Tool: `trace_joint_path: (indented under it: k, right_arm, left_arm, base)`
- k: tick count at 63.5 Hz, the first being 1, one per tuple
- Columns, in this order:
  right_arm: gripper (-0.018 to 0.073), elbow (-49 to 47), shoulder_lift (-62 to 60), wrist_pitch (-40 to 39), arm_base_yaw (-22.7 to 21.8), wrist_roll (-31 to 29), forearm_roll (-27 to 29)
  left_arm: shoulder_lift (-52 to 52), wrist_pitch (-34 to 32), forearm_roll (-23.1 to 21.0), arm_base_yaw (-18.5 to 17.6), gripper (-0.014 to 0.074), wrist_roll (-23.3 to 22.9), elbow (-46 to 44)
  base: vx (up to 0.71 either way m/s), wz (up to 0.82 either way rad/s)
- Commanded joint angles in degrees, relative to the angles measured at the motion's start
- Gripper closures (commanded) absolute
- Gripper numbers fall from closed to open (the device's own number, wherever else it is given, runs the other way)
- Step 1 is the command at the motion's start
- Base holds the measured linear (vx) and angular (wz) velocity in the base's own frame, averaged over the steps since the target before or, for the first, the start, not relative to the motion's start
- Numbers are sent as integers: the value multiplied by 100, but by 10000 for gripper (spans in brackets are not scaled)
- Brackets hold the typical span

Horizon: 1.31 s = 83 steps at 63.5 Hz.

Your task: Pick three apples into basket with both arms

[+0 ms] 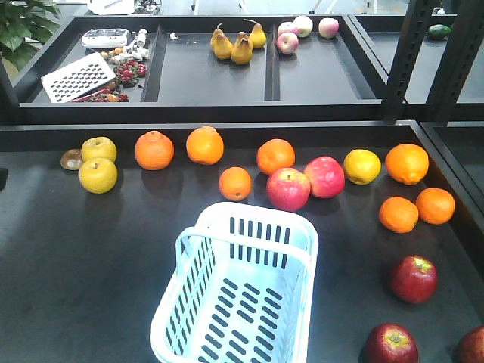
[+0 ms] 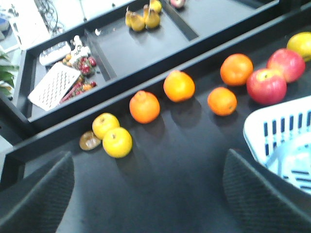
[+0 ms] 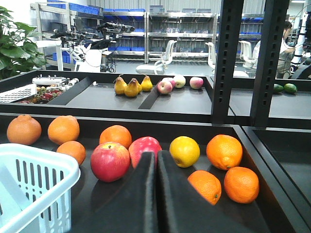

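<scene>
Black tray (image 1: 76,265): basket (image 1: 253,217), apples (image 1: 414,279) (oranges (image 1: 205,145) too)

Standing here, I can't read a single word, label, brand or number. The white gadget (image 1: 105,37) in the back tray has small marks on its face, but they are too small to make out. The blue bins (image 3: 87,7) on the far shelves are too distant and blurred to show any writing.
</scene>
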Motion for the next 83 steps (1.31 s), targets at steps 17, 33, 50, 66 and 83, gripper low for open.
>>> trace_joint_path:
  k: [17, 33, 50, 66, 83]
  right_arm:
    - [568, 76, -77, -444, -38, -61, -23]
    - [568, 76, -77, -444, -38, -61, -23]
    - [568, 76, -77, -444, -38, -61, -23]
    - [568, 76, -77, -444, -38, -61, -23]
    - [568, 76, -77, -444, -38, -61, -23]
  left_arm:
    - [-14, -1253, -1586, 1656, 6, 1544, -166]
    - [-14, -1771, -3374, 2713, 6, 2641, -166]
    - [-14, -1901, -4215, 3438, 6, 3422, -166]
    - [-14, -2014, -3984, 3862, 6, 3386, -144]
    - [-14, -1986, -3730, 3854, 6, 3352, -144]
  base:
    - [0, -1]
    - [0, 0]
    - [0, 0]
    - [0, 0]
    - [0, 0]
